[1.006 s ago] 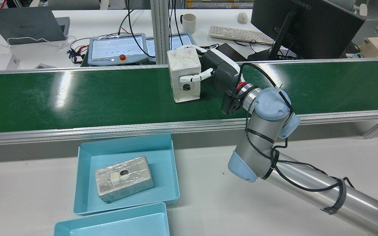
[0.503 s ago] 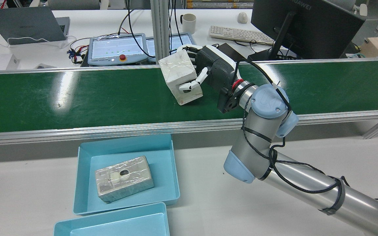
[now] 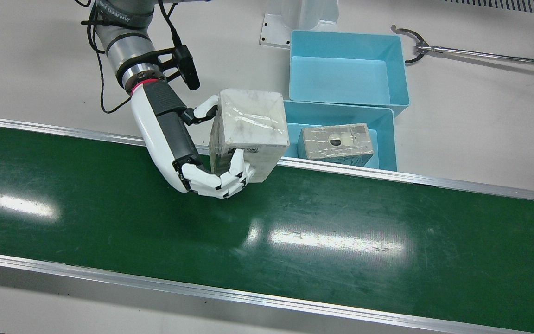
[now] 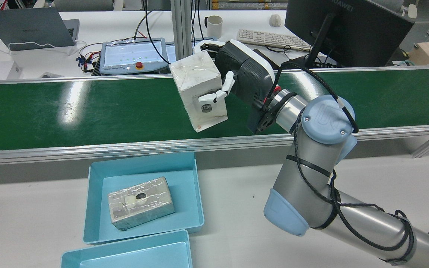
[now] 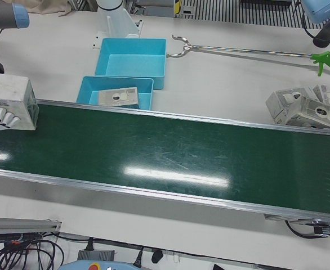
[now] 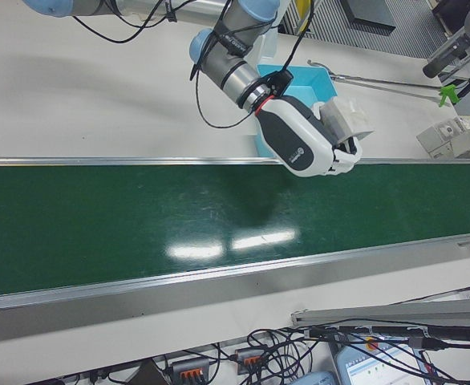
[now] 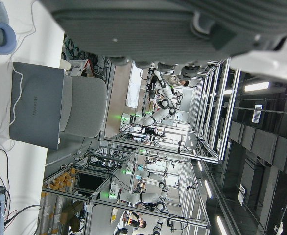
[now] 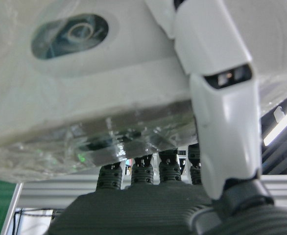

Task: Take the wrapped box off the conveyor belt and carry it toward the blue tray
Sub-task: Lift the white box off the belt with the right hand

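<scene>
A white wrapped box [image 4: 199, 93], a dark green conveyor belt [image 4: 88, 111], light blue trays [image 4: 196, 193], a white-and-black hand [image 4: 233, 74].

A white table [image 3: 480, 139] carries a long green conveyor belt [image 3: 322, 232] with silver rails running across it. Beside the belt, two blue trays sit touching each other on the tabletop: the near tray [image 3: 385, 139] holds a foil-wrapped packet [image 3: 336, 141], the far tray [image 3: 348, 69] shows only its bare floor. A long reach-grabber tool [image 5: 249, 52] lies past the trays. Several clear-wrapped boxes [image 5: 306, 107] rest together near the belt's end.
</scene>
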